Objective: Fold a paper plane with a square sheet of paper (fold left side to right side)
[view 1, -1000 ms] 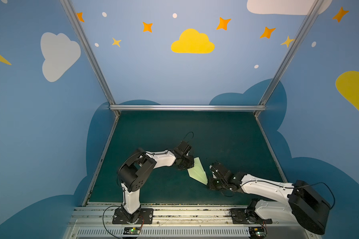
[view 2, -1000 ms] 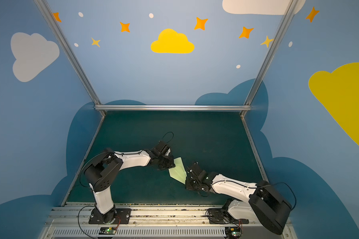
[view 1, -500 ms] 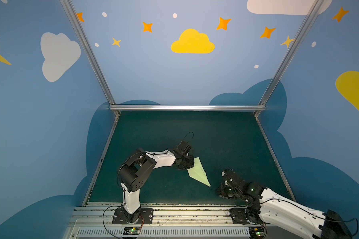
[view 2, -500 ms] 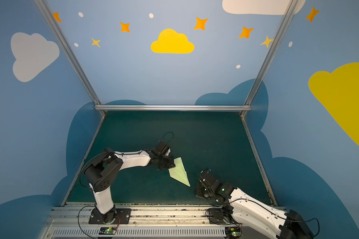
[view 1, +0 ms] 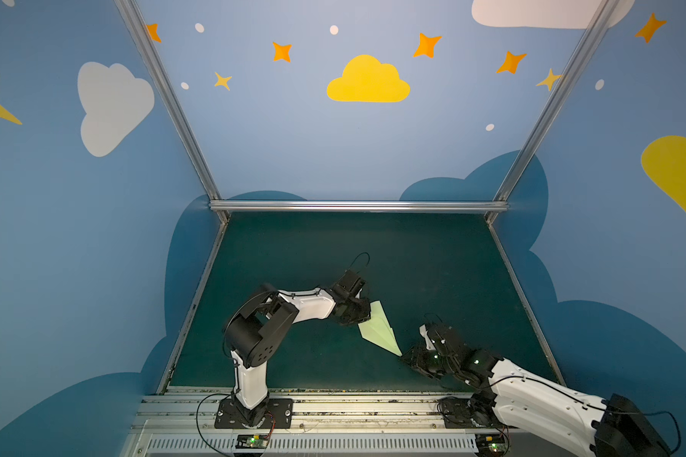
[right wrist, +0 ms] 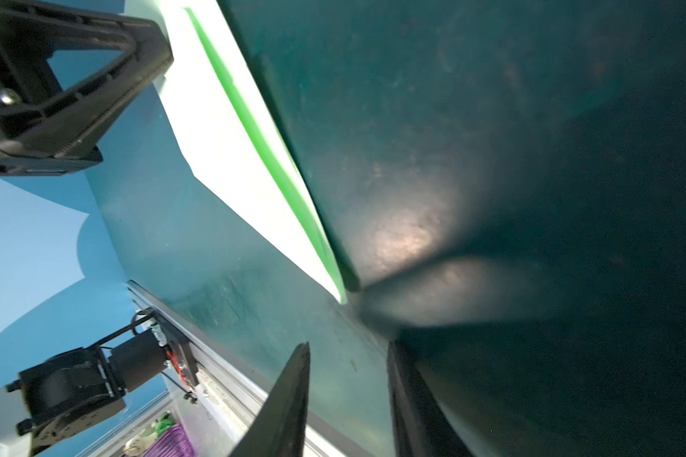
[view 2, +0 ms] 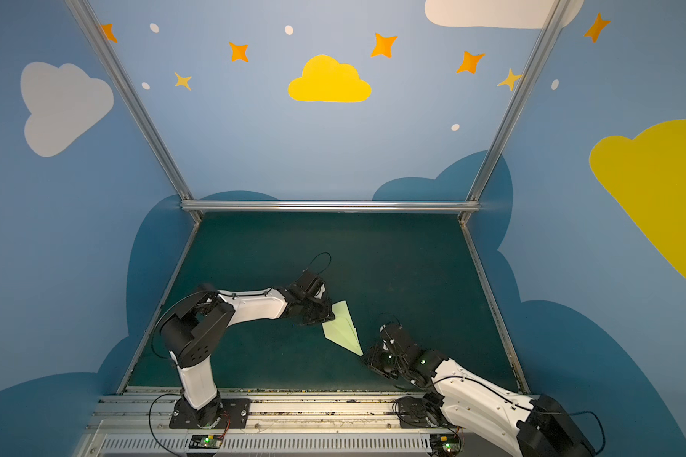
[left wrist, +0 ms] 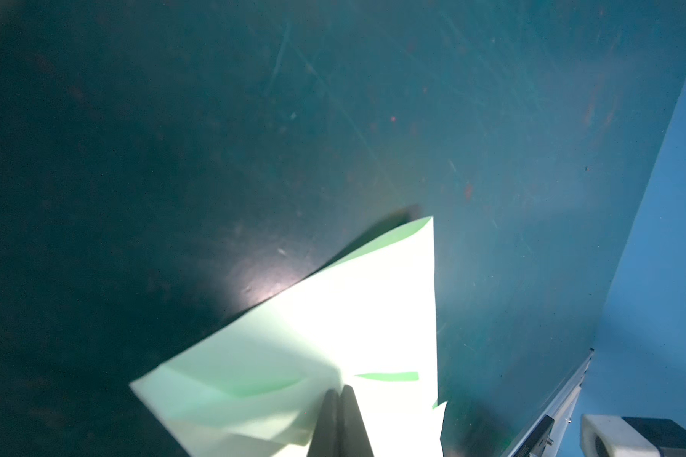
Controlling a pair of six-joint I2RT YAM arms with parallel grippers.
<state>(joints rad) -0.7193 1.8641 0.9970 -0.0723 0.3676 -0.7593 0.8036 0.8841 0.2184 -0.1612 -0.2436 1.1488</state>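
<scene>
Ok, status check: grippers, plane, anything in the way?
Left gripper jaws shut on the paper plane, wide end. Right gripper jaws open, just short of its nose, not touching. Nothing in the way.

White arm links [view 1: 305, 306], black joints [view 1: 254, 336], black cables [view 1: 359, 259], green indicator lights [view 1: 477, 361].

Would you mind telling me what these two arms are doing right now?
The left gripper is shut on the wide tail end of the paper plane, which lies on the dark green table. The right gripper, its jaws apart and holding nothing, sits just off the plane's pointed nose.
</scene>
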